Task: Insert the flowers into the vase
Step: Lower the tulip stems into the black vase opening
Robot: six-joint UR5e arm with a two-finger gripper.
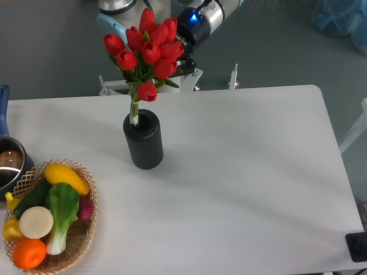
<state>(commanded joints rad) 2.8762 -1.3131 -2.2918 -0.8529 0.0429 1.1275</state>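
We cannot see the gripper behind the flowers [148, 48]; the pot [10, 163] at nine o'clock is cut off.

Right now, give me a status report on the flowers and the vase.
Gripper hidden behind the blooms, state unknown. Flowers upright, stems down in the vase mouth. Basket and pot off to the side, nothing in the way.

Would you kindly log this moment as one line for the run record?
flowers: stems entering vase mouth, blooms above | vase: upright on table | claw: hidden behind blooms, state unclear | insertion: underway
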